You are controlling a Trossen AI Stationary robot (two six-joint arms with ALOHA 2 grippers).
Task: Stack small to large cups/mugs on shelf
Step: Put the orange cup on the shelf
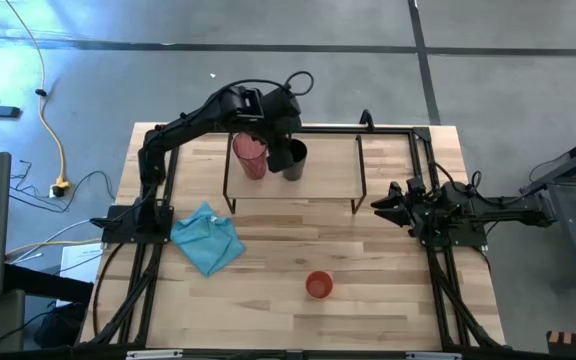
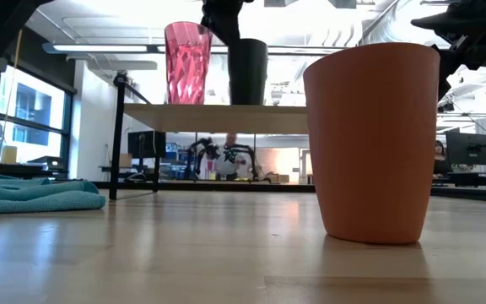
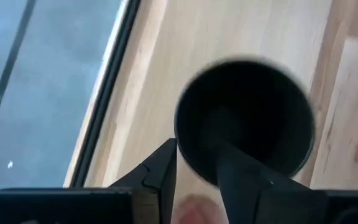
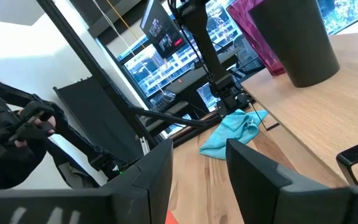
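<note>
The shelf [image 1: 318,185] stands at the table's far middle. On its top the pink-red tumbler [image 1: 250,155] and the black cup [image 1: 295,160] stand upright side by side, also seen in the low view as tumbler [image 2: 187,63] and cup [image 2: 248,72]. My left gripper [image 1: 286,140] is over the black cup, part open. The short red-orange cup [image 1: 318,285] stands upright on the table near the near edge, close to the low camera [image 2: 371,143]. My right gripper [image 1: 380,205] waits open at the shelf's right end, touching nothing. My left gripper [image 3: 191,146] is at the black cup's rim [image 3: 180,127] on the side toward the tumbler. One finger [image 3: 241,174] is inside the cup and one [image 3: 160,177] is outside. The fingers come from above, pointing down. The cup is upright with its base on the shelf top [image 2: 226,118].
A crumpled teal cloth [image 1: 208,238] lies on the table's left part, in front of the shelf. Bare wood lies between the shelf and the red-orange cup. The shelf top to the right of the black cup is bare. Black frame rails run along the table's left and right sides.
</note>
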